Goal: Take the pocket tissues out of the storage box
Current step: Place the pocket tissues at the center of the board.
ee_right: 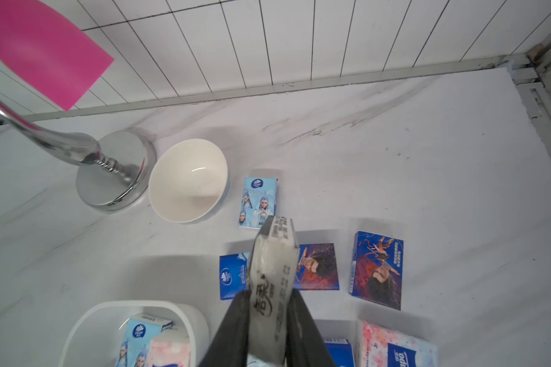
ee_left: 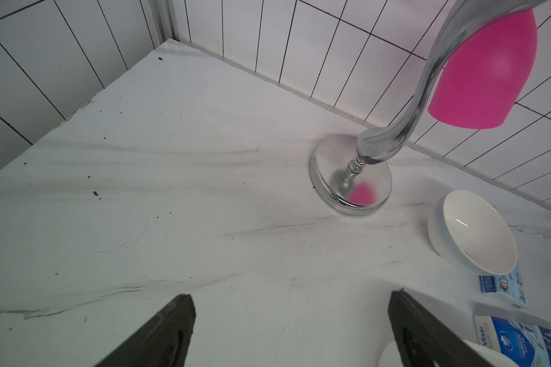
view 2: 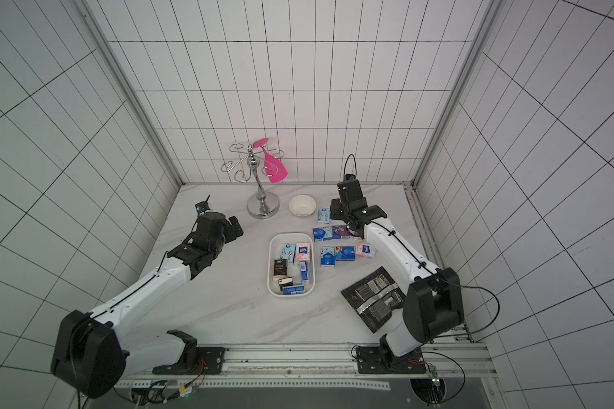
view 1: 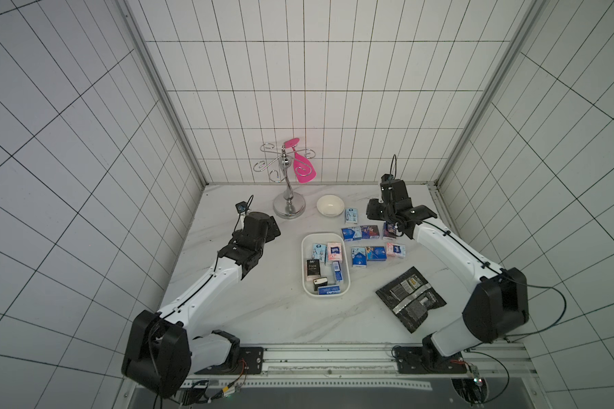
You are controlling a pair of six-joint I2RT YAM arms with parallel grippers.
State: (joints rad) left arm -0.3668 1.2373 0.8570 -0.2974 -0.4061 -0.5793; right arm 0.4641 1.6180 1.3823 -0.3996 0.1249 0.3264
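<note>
The dark wedge-shaped left fingers (ee_left: pixel 159 336) stand wide apart and empty over the smooth marble-veined counter (ee_left: pixel 140 190); the shallow white plastic storage box with rounded corners (view 1: pixel 303 262) holds about six flat, glossy pocket tissues (view 1: pixel 312 269); to its right several more lie in rows on the counter; the right fingers (ee_right: pixel 236 324) pinch a soft grey-white packet (ee_right: pixel 272 254) above those rows. I judge this is the carrying-out step; the next move needs a free spot and a gentle release.
</note>
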